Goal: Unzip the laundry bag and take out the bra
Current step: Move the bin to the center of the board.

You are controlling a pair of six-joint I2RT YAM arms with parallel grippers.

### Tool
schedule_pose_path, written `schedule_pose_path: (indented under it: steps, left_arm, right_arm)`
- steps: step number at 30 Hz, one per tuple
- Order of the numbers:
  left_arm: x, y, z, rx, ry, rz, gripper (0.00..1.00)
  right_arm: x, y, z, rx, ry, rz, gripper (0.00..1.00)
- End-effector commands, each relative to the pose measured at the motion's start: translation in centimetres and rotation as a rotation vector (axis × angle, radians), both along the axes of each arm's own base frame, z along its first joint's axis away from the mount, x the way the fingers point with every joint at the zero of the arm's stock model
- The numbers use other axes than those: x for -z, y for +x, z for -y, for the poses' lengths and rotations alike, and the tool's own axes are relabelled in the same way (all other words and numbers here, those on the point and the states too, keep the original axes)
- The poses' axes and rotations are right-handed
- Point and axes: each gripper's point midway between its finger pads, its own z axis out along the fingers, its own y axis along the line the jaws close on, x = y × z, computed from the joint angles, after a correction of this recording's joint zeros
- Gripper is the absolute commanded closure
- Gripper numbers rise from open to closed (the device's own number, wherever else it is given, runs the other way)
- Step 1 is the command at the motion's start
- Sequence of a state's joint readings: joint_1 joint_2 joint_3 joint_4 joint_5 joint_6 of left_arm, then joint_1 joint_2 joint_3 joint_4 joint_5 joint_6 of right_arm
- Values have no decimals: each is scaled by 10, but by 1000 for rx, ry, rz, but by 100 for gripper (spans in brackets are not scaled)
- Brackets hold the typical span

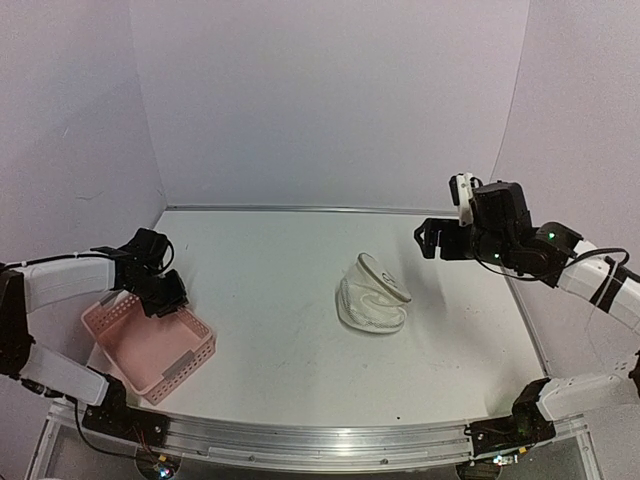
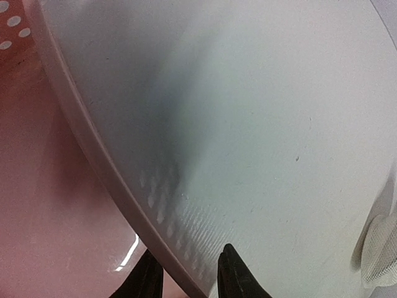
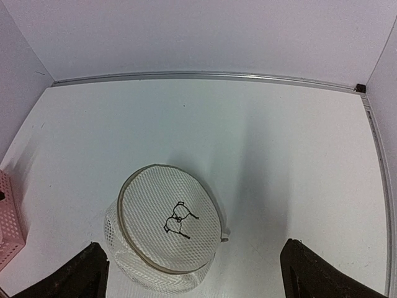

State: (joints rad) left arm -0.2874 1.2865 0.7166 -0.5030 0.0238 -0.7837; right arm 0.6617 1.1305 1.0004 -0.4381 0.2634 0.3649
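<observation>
The laundry bag (image 1: 373, 295) is a white mesh drum lying tilted at mid-table, closed. Its round face with the black bra drawing faces up in the right wrist view (image 3: 170, 223), with a small tab at its right rim. The bra is hidden. My right gripper (image 1: 432, 240) is open and empty, held above the table to the right of the bag. Its wide-spread fingers (image 3: 87, 273) frame the bag from above. My left gripper (image 1: 165, 295) is open at the far rim of the pink basket, its fingertips (image 2: 232, 276) astride that rim, holding nothing.
The pink slotted basket (image 1: 150, 345) stands at the front left near the table's edge, and its rim shows close up in the left wrist view (image 2: 93, 143). Walls enclose the table at the back and sides.
</observation>
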Motion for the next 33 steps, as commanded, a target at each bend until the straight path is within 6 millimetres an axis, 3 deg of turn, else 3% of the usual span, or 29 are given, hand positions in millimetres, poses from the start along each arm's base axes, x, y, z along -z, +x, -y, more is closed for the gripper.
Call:
schedule_pose_path:
  steps: [1,10,22,33]
  left_arm:
    - [-19,26,19,58,4,65,70]
    - [-29,52,55,175,27,88,70]
    - [-4,84,123,363,40,18,72]
    - [-12,103,179,453,20,40,82]
  right_arm:
    - [-17,-2,5,16,36,54,2]
    - [-19,-6,7,13,50,59,2]
    - [-19,-8,7,9,56,56,2]
    - [-20,-11,8,5,61,56,2]
